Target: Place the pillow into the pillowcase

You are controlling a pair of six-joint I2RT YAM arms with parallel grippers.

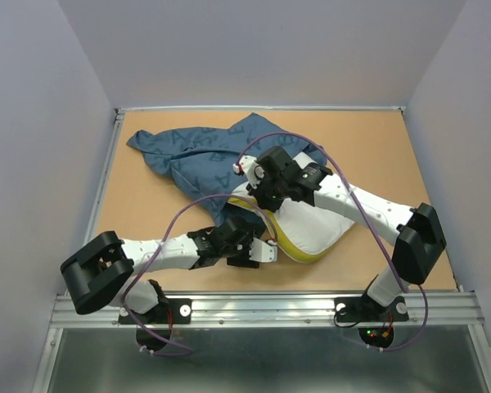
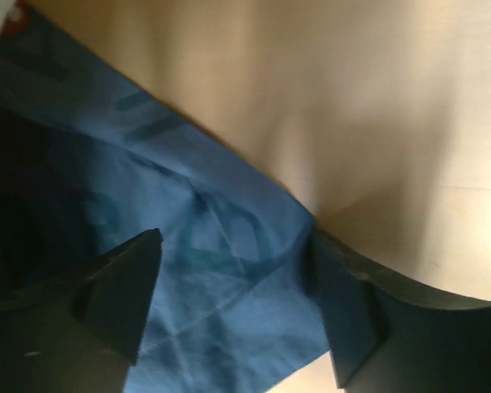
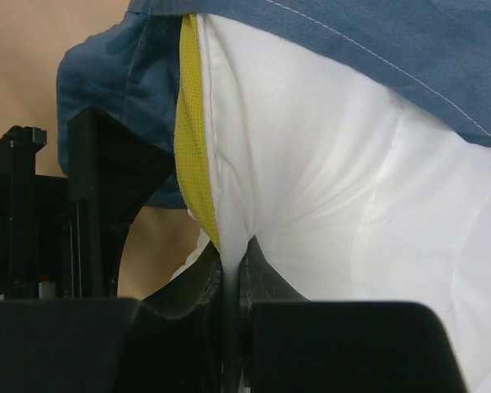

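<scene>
Not very far along, I'd say. The pillow (image 1: 315, 229) is lying mid-table with only its far end sitting under the edge of the pillowcase (image 1: 196, 155), and I can't tell if that end is actually inside or just covered. Most of the white body and the yellow-green band is showing out in the open. The pillowcase is lying crumpled toward the back-left of the table (image 1: 393, 155). The right gripper (image 3: 233, 262) is clamping a pinch of the pillow's white fabric right beside the band. The left gripper (image 2: 229, 270) is hanging with jaws spread wide over a corner of the blue cloth, gripping nothing. What's left, as I'm reading it, is opening the mouth and feeding nearly the whole pillow in.
</scene>
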